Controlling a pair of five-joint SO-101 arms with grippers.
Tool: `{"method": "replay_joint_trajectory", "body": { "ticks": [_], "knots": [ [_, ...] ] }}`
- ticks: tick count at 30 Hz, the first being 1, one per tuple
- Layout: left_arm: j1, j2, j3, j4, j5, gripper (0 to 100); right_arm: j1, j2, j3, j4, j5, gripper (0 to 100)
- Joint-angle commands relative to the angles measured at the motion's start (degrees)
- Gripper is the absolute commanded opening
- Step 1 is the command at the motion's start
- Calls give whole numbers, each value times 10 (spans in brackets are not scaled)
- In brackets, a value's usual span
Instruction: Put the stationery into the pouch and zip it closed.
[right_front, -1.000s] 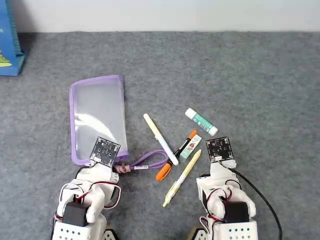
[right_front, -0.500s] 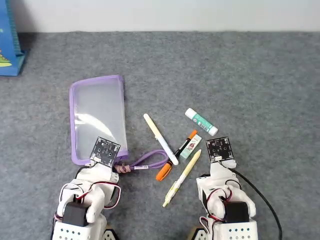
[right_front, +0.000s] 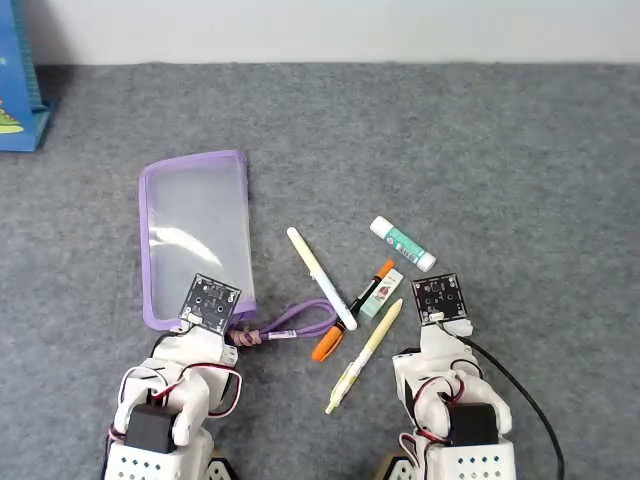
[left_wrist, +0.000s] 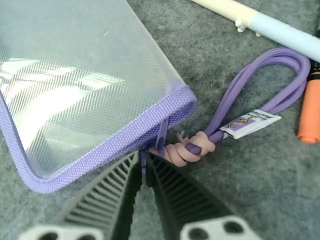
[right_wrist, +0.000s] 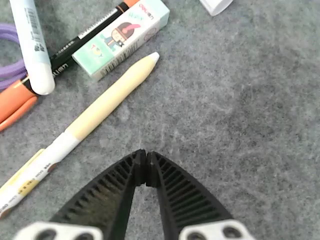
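Grey felt mat (right_front: 450, 140) lay underneath; left gripper (left_wrist: 143, 165) sat fingers together at purple-trimmed pouch (left_wrist: 75, 75) zipper corner; right gripper (right_wrist: 145, 170) hung fingers together, empty, near cream pen (right_wrist: 107, 105).

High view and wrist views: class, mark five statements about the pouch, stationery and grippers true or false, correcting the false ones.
1. The clear, purple-edged pouch holds no stationery. True.
2. The white glue stick lies inside it. False: it lies on the grey carpet, apart from the pouch.
3. The right gripper is shut on nothing. True.
4. The left gripper is wide open above the glue stick. False: it is shut, at the pouch's corner.
5. The small mint-green box lies beside the cream pen's tip. True.
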Motion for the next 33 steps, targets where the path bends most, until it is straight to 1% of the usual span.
{"method": "replay_joint_trajectory", "body": {
  "ticks": [1,33],
  "knots": [
    [0,-6,-7,3,4,13,1,-7,10,2,4,9],
    [-3,-6,-8,3,2,13,1,-7,10,2,4,9]
  ]
}}
